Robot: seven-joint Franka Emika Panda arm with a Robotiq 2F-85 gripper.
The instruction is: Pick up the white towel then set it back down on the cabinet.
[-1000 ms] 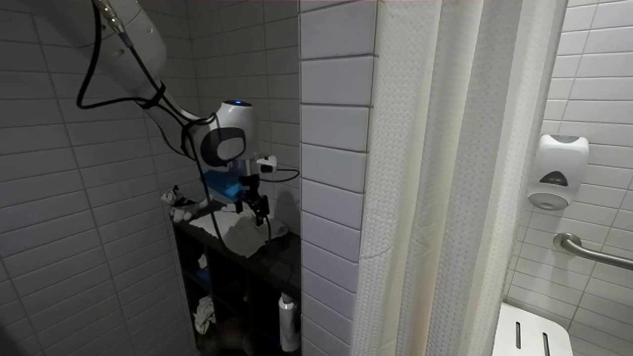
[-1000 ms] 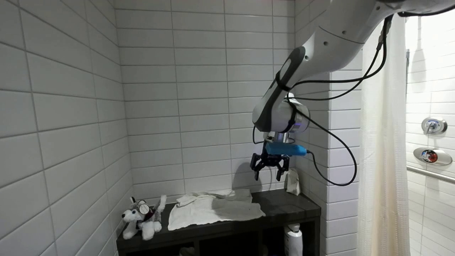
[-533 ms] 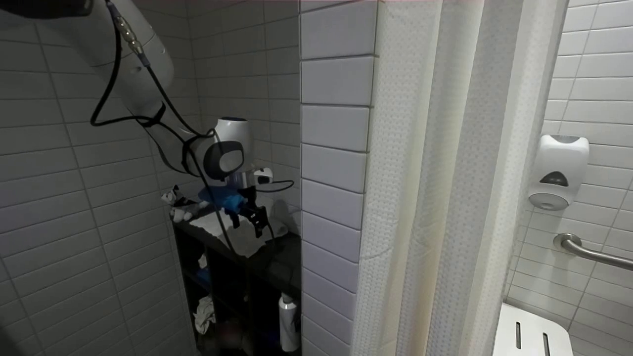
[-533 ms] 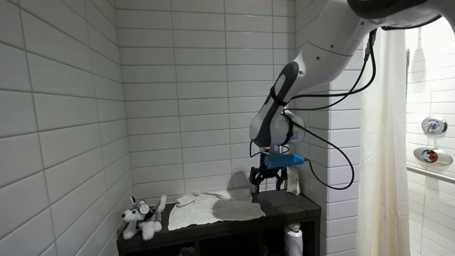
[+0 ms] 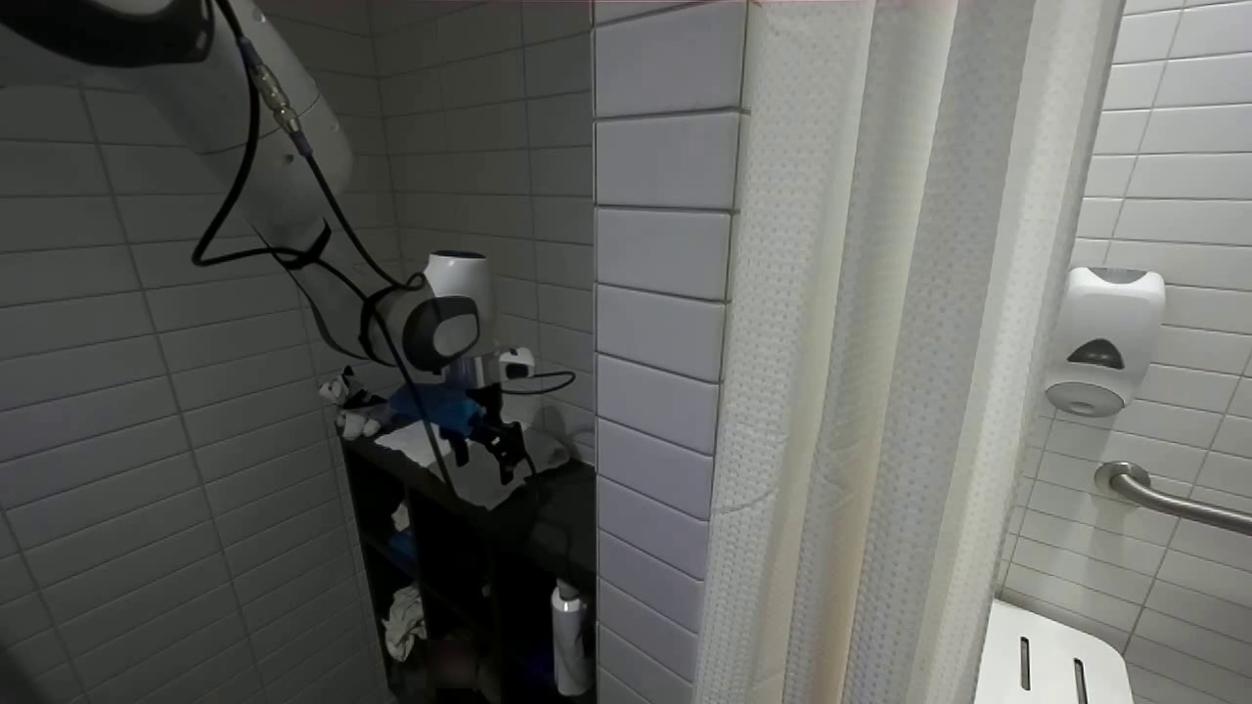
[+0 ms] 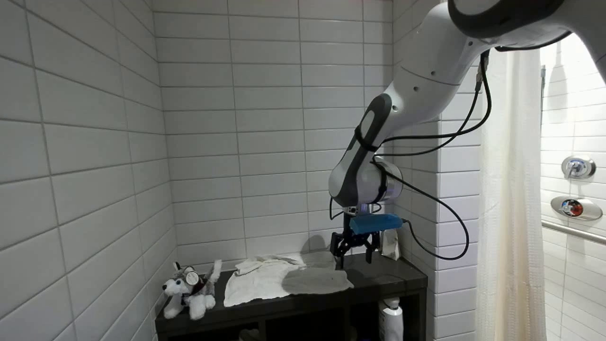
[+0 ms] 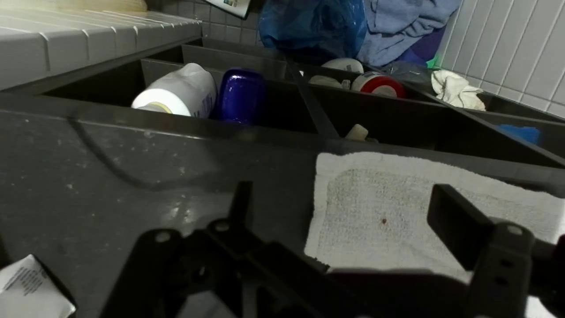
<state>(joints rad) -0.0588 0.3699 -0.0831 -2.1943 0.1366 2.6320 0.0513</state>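
Pincer (image 7: 343, 194) spread wide; white towel (image 6: 258, 282) creased on cabinet (image 6: 395, 272), edges wavy, small reddish-brown spot (image 7: 384, 221) near corner.

The worktop (image 6: 395, 273) is dark and, in the wrist view, faintly specked. A white towel (image 6: 272, 282) lies spread over its middle, rumpled toward the back and reaching the front edge. A grey-and-white plush dog (image 6: 191, 293) is at one end, just beside the towel; a white printed packet (image 6: 390, 246) stands near the opposite end.
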